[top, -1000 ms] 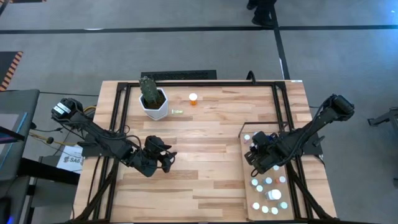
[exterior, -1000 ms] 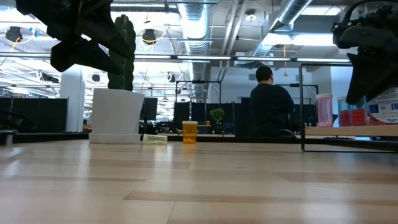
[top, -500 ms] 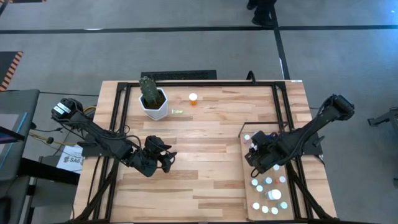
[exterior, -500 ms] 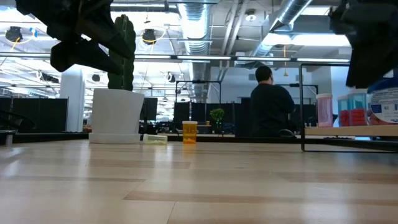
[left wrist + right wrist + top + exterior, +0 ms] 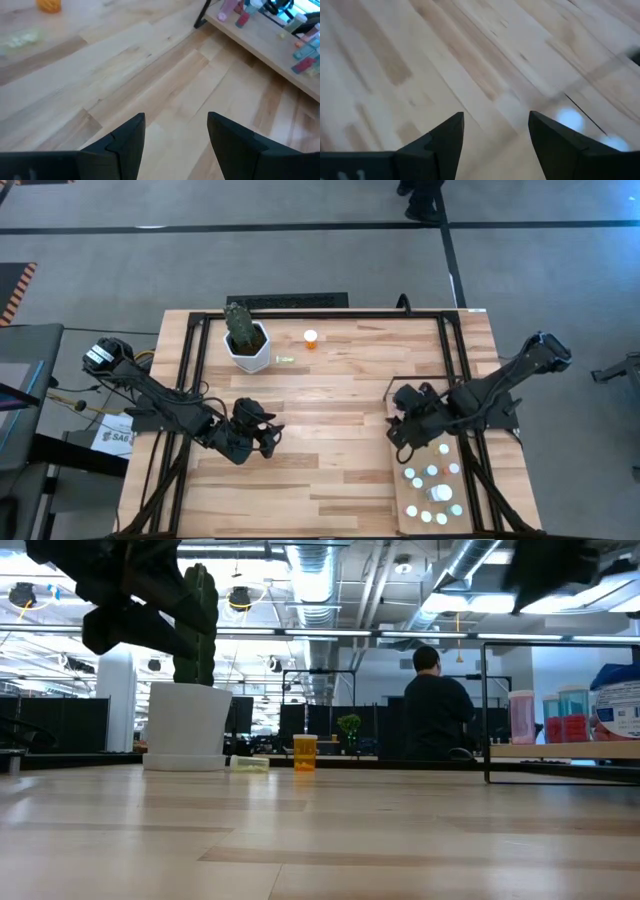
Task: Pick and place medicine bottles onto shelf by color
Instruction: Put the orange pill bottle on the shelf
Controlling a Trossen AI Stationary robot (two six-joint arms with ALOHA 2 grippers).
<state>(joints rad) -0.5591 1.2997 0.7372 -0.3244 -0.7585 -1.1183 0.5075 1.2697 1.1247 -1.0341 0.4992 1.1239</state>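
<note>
High view: the right gripper hangs over the shelf's far left corner, fingers parted around nothing. White-capped medicine bottles cluster on the shelf's near half. An orange bottle stands beside the potted cactus. The left gripper waits mid-table, fingers parted, empty.

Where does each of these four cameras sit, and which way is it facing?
High view: overhead, straight down; both arms, left gripper, right gripper.
Low view: tabletop height, facing the room; dark arm parts above.
Left wrist view: past its open fingers toward the pale plywood shelf.
Right wrist view: open fingers over planks.
Shared: small orange white-capped bottle.
</note>
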